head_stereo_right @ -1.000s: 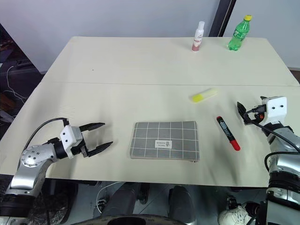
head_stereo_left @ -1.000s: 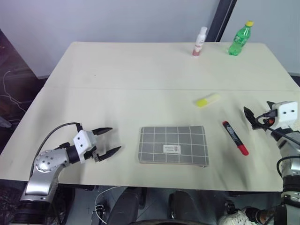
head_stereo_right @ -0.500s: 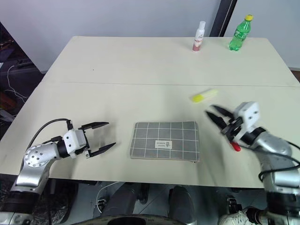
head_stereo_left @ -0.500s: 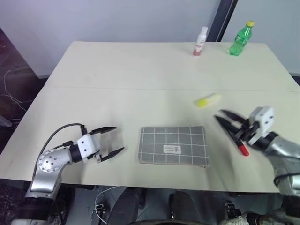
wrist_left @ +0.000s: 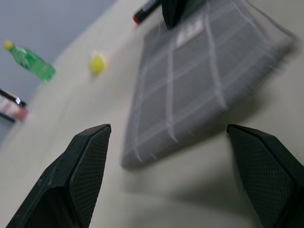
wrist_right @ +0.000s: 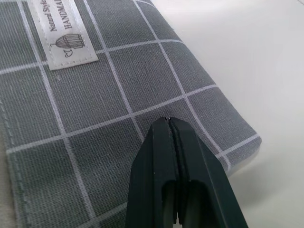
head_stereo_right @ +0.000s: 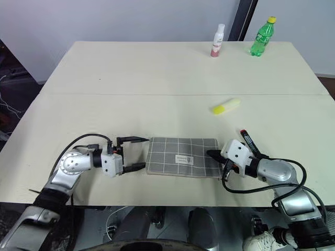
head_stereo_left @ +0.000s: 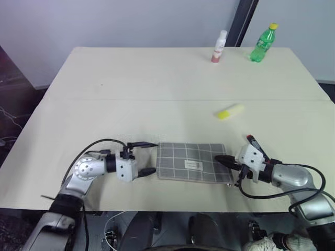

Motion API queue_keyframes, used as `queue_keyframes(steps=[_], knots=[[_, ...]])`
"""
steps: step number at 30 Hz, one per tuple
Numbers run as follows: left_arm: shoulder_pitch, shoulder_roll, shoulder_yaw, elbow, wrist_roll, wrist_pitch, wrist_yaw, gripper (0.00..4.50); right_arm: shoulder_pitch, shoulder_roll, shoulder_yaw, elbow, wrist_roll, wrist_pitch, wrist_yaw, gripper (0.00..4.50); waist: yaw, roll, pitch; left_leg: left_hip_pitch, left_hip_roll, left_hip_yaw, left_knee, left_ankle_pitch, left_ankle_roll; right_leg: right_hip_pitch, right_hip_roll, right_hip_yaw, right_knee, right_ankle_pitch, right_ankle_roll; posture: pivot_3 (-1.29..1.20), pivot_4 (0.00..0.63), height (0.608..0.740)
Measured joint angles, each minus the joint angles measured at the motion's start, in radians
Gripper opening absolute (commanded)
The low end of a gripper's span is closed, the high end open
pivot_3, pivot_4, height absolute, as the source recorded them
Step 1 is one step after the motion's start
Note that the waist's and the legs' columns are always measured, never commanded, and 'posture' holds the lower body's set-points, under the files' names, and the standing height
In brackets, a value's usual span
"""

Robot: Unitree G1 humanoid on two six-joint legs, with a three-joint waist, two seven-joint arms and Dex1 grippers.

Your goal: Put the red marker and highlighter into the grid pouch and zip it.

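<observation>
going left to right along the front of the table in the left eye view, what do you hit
left hand → grid pouch → right hand → red marker

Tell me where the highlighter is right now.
The highlighter lies on the table in the head views, right of centre, beyond the grid pouch and apart from it, with the red marker nearer the robot.
</observation>
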Motion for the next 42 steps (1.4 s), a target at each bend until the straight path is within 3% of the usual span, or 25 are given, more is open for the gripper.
queue_keyframes(steps=[2,7,10,16,21,25,27,34,38,42], knots=[[-0.023,-0.029,-0.025,0.038,0.011,-0.023,0.013,4.15,-0.001,0.000,0.000,0.006,0.000,-0.007,0.003,0.03,0.009,-0.001,0.001,0.002,0.001,0.000,0.000,0.001,-0.002,0.000,-0.001,0.001,0.001,0.005,0.011,0.00,0.150,0.740],[-0.062,-0.068,-0.086,0.099,0.006,-0.058,0.011,4.15,-0.005,0.000,0.000,0.010,-0.009,-0.007,0.003,0.03,0.010,-0.001,0.001,0.003,0.002,-0.001,0.000,0.003,-0.005,0.000,0.001,0.000,0.003,0.006,0.012,0.00,0.150,0.740],[-0.073,-0.091,-0.133,0.102,-0.029,-0.033,-0.025,3.18,-0.010,0.001,0.000,0.011,-0.010,-0.007,0.002,0.00,0.009,-0.001,0.000,0.003,0.000,-0.001,0.000,0.003,-0.005,0.000,0.000,0.002,0.003,0.006,0.012,0.00,0.150,0.740],[-0.083,-0.081,-0.152,0.085,-0.091,0.013,-0.055,0.16,-0.002,0.002,-0.001,0.005,-0.009,-0.007,-0.003,0.00,0.010,-0.001,0.000,0.003,0.001,-0.001,0.000,0.003,-0.005,-0.001,0.000,0.002,0.003,0.006,0.012,0.00,0.150,0.740],[-0.042,-0.062,-0.151,0.017,-0.167,0.138,-0.081,0.06,0.013,0.005,-0.005,-0.007,-0.003,-0.003,-0.010,0.00,0.007,-0.001,0.000,0.003,0.001,-0.001,0.000,0.003,-0.005,-0.001,0.001,0.002,0.003,0.006,0.012,0.00,0.150,0.740],[-0.004,-0.057,-0.110,-0.083,-0.260,0.303,-0.072,0.06,0.013,0.045,-0.057,-0.024,0.099,0.077,-0.018,0.00,0.007,-0.001,0.001,0.003,0.002,-0.001,0.000,0.003,-0.005,-0.001,0.001,0.003,0.004,0.006,0.011,0.00,0.150,0.740],[0.013,-0.049,-0.077,-0.133,-0.291,0.366,-0.055,0.00,0.008,0.051,-0.122,-0.044,0.188,0.125,-0.017,0.84,0.007,-0.001,0.001,0.003,0.002,-0.001,0.000,0.003,-0.005,-0.001,0.001,0.003,0.004,0.004,0.009,0.00,0.150,0.740],[0.051,-0.046,0.017,-0.205,-0.320,0.513,0.009,0.00,-0.030,0.024,-0.309,-0.086,0.377,0.278,-0.025,4.44,0.010,-0.001,0.001,0.002,0.001,-0.001,0.000,0.003,-0.005,-0.001,0.000,0.003,0.004,0.004,0.009,0.00,0.150,0.740],[0.052,-0.074,0.056,-0.215,-0.318,0.563,0.071,0.00,0.000,0.004,-0.336,-0.132,0.415,0.339,-0.019,4.44,0.010,-0.001,0.001,0.002,0.001,-0.001,0.000,0.003,-0.005,-0.001,0.000,0.003,0.003,0.004,0.009,0.00,0.150,0.740],[0.053,-0.125,0.056,-0.215,-0.254,0.563,0.148,0.00,0.055,0.066,-0.284,-0.207,0.423,0.379,-0.057,4.44,0.010,-0.002,0.001,0.002,0.001,-0.001,0.000,0.003,-0.005,-0.001,0.000,0.003,0.003,0.004,0.009,0.00,0.150,0.740]])
